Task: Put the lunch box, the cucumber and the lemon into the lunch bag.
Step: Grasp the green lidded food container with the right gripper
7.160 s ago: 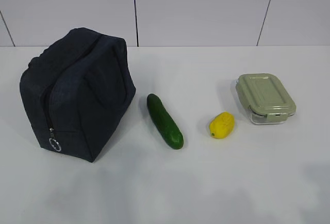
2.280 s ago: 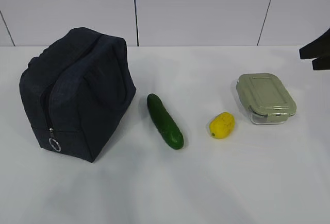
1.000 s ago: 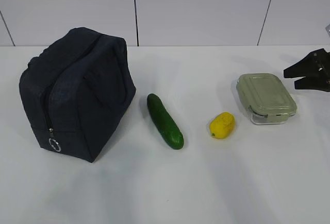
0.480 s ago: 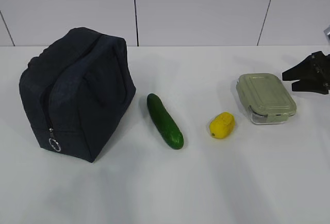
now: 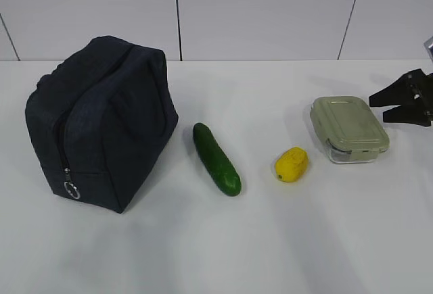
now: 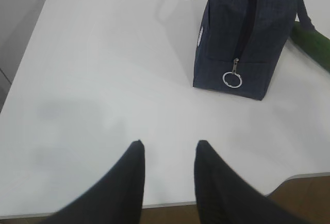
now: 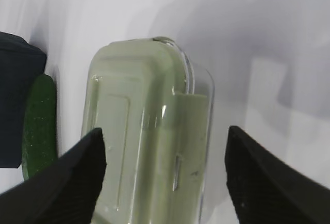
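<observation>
While the white worktop (image 5: pixel 325 240) carries everything, we see the navy lunch bag (image 5: pixel 101 121) standing at its left, unzipped. Right of it lies the cucumber (image 5: pixel 216 159), then the lunch box (image 5: pixel 348 129) far right, with the lemon (image 5: pixel 291 164) between those two. Our right claw (image 5: pixel 379 105) hovers just beside the lunch box, spread wide and empty. Our left claw (image 6: pixel 169 149) hangs partly open, empty, near the bag.

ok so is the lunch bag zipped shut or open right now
Open, as far as shows. The lunch bag has its zipper line open down the side, with the silver ring pull hanging at the bottom end.
</observation>
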